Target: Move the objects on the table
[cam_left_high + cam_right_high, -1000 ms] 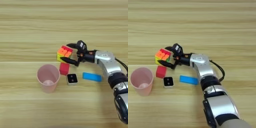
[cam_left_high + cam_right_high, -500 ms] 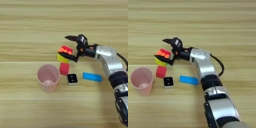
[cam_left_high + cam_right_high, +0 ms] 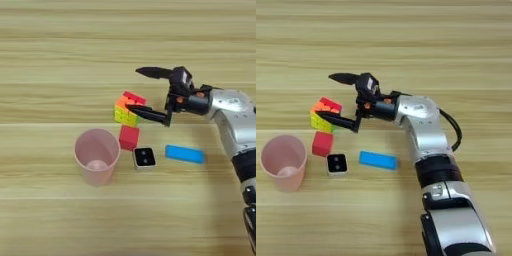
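**Robot gripper spread wide at puzzle cube**

The right gripper [image 3: 140, 90] holds its two black fingers wide apart, grasping nothing, the lower finger crossing the multicoloured puzzle cube [image 3: 126, 106] near the table [image 3: 50, 50] centre. The red cube [image 3: 129, 137] sits just beside it toward the near edge; closing squarely should avoid nudging it.
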